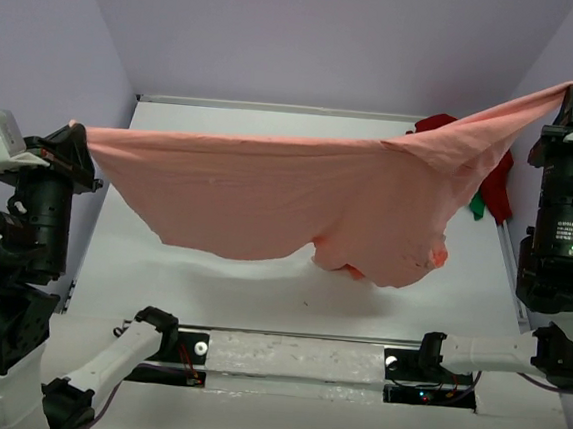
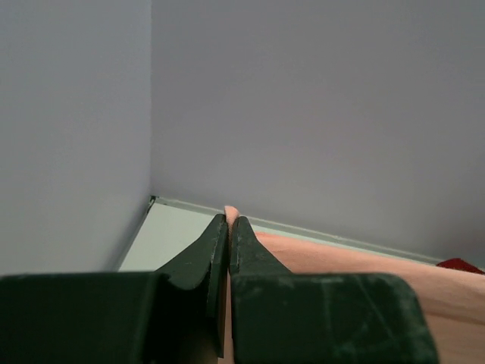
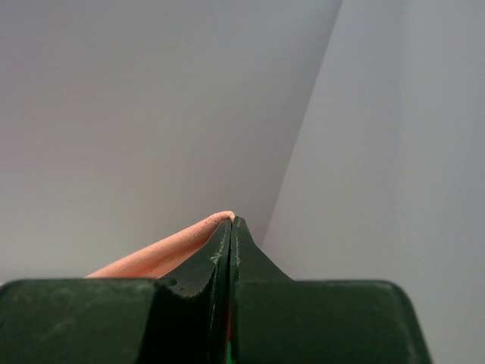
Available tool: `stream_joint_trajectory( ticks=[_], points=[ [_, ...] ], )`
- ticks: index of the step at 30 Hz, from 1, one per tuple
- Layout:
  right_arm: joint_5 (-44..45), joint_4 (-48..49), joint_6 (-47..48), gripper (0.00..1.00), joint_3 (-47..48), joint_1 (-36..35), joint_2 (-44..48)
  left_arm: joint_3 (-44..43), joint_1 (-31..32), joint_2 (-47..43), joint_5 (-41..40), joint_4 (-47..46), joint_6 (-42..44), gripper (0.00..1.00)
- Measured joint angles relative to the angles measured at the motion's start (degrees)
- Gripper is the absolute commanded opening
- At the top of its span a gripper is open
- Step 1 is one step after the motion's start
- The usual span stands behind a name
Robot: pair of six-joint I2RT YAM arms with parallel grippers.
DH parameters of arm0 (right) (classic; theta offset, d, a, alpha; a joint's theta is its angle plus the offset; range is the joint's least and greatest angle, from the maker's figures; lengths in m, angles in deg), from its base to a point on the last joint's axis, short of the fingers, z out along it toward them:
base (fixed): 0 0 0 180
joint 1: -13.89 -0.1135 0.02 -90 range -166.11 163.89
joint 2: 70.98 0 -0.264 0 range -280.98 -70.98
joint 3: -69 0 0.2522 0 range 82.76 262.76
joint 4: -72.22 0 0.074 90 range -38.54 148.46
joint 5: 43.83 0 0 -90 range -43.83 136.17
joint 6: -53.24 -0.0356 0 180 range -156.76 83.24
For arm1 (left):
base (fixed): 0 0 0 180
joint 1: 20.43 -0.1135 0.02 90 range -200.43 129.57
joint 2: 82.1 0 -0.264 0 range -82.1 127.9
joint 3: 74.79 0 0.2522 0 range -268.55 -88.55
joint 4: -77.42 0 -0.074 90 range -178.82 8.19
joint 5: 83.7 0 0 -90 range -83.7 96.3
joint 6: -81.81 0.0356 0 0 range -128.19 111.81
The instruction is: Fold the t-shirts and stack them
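Right up close, the left gripper [image 2: 229, 220] was clamped tight on one corner of the salmon-pink t-shirt [image 1: 288, 195], and the right gripper [image 3: 231, 221] was pinched shut on the opposite corner, held higher. Between them the shirt hung stretched in the air over the white table [image 1: 209, 298], sagging low at the middle; whether it touched the surface could not be told. Beyond, at the far right edge, a dark red t-shirt [image 1: 497, 178] lay bunched with a scrap of bright green t-shirt [image 1: 478, 205] beside it.
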Motion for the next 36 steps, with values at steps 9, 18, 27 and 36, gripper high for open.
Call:
stream_joint_trajectory(
  ticks=[9,18,27,36],
  points=[
    [1.55,-2.10,-1.81,0.00,2.78,-0.37,-2.34,-2.19,0.68,0.35,0.61,1.27,0.20,0.00],
    [1.18,-6.73,-10.08,0.00,-8.02,-0.37,1.55,13.60,1.05,-1.70,0.44,-3.63,0.20,0.00],
    [1.57,-10.03,-16.28,0.00,-18.49,1.53,6.47,19.08,4.31,3.43,-0.92,-3.98,0.63,0.00],
    [-6.69,-30.91,-37.53,0.00,-17.70,20.17,1.90,19.08,4.72,0.52,-2.86,-6.14,0.74,0.00]
  ],
)
